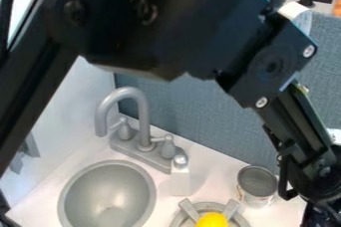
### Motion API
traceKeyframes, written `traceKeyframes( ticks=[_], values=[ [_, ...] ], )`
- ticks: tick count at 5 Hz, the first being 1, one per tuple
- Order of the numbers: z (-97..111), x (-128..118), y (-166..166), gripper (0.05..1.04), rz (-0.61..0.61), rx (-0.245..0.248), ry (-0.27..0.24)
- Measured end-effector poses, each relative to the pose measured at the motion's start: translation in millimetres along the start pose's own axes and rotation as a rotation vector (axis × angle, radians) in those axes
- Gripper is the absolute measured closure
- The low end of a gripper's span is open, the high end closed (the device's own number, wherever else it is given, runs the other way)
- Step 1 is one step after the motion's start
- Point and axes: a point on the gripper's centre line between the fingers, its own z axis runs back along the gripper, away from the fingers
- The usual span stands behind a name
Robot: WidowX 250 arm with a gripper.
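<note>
My arm (321,197) is at lower right, near the can (257,185) upright on the worktop (216,172); can't tell if the gripper, out of view, is apart or together. Prob. a positioning step; next move calls for clearance, i.e. no bumping can or nearby yellow thing (212,220).

And we have 0 readable words or numbers here; on the white cylindrical can with a grey top (257,189), the faint side markings are illegible.
</note>
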Motion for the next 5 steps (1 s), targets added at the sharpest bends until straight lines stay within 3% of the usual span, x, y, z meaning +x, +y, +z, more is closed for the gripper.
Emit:
traceKeyframes(
  ticks=[1, 2, 3, 4, 5],
  values=[
    [-5, -5, -2, 0.474, 0.001, -0.002, 0.004],
    [18, -8, -7, 0.192, 0.009, -0.022, -0.053],
    [59, -12, -11, 0.074, 0.021, -0.04, -0.144],
    [95, -25, 2, 0.078, 0.104, 0.021, -0.22],
    [99, -42, 19, 0.083, 0.227, 0.071, -0.235]
  ],
)
